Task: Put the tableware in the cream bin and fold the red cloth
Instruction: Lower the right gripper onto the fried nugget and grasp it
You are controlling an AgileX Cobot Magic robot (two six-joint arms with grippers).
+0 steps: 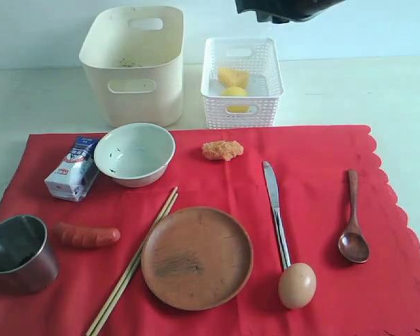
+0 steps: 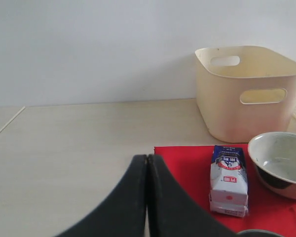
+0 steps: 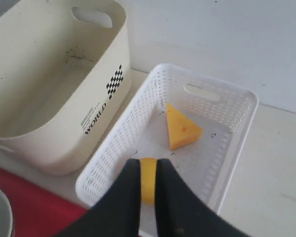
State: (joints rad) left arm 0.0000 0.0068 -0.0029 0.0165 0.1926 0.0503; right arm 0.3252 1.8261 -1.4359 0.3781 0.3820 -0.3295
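Currently: red cloth point(image 1: 322, 175) lies flat on the bench point(image 1: 378, 91), with all the tableware on it. Cream bin point(image 1: 136, 98) stands on the bench just behind the cloth's far left edge. Plate point(image 1: 196, 257) is front centre, bowl point(image 1: 134, 154) near the bin, cup point(image 1: 17, 253) front left. Chopsticks point(image 1: 133, 262) lie just left of the plate, knife point(image 1: 275, 210) to its right, spoon point(image 1: 353, 224) further right. Left gripper point(image 2: 147, 168) is closed, empty. Right gripper point(image 3: 148, 170) hangs over the basket point(image 1: 241, 115), nearly closed, gripping nothing.
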